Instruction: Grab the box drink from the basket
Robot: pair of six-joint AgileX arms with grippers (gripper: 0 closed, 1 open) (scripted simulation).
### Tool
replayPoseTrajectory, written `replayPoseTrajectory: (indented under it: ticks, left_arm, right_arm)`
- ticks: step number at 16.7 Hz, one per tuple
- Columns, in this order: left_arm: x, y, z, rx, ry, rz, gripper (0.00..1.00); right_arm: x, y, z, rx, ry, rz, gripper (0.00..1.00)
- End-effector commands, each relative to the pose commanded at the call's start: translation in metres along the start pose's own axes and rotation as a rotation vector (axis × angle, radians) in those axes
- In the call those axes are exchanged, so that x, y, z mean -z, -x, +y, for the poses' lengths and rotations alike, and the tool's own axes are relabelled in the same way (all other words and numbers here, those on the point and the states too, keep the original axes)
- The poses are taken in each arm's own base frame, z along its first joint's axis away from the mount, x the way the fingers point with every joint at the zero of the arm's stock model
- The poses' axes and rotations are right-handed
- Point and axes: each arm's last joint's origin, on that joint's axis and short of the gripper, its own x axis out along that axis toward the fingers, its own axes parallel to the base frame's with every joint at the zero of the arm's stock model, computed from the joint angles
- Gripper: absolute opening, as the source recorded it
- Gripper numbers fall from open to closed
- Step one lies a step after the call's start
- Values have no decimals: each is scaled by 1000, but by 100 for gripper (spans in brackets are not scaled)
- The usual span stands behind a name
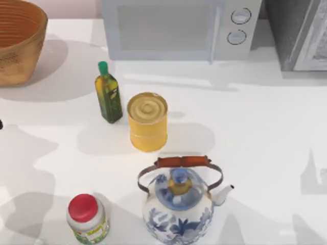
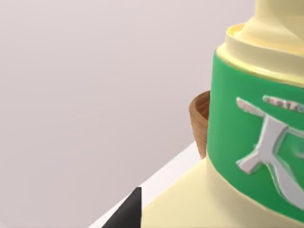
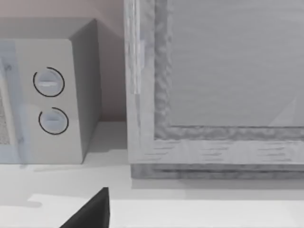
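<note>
The box drink filled the left wrist view, seemingly held in the left gripper, whose opening I could not tell, with the basket at the bench's far-left corner.

Lighting is bright and even across my white table. Soft grey shadows fall left of the yellow can, and a broader one spreads right of the basket. No glare on the can's lid. My left wrist view sits so close to a green-banded carton that its edges look soft.
</note>
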Motion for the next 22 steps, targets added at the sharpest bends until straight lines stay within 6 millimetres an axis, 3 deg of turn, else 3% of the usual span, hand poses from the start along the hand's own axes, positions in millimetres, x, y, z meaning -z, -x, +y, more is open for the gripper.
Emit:
replayPoseTrajectory:
  ticks: [9,22]
  left_arm:
    - [7,-5,-2,-12,-9,8,0]
    - [49,-42,0,-7,-1,0,0]
  right_arm:
    - [0,0,0,0,0,0,100]
    - [0,0,0,0,0,0,100]
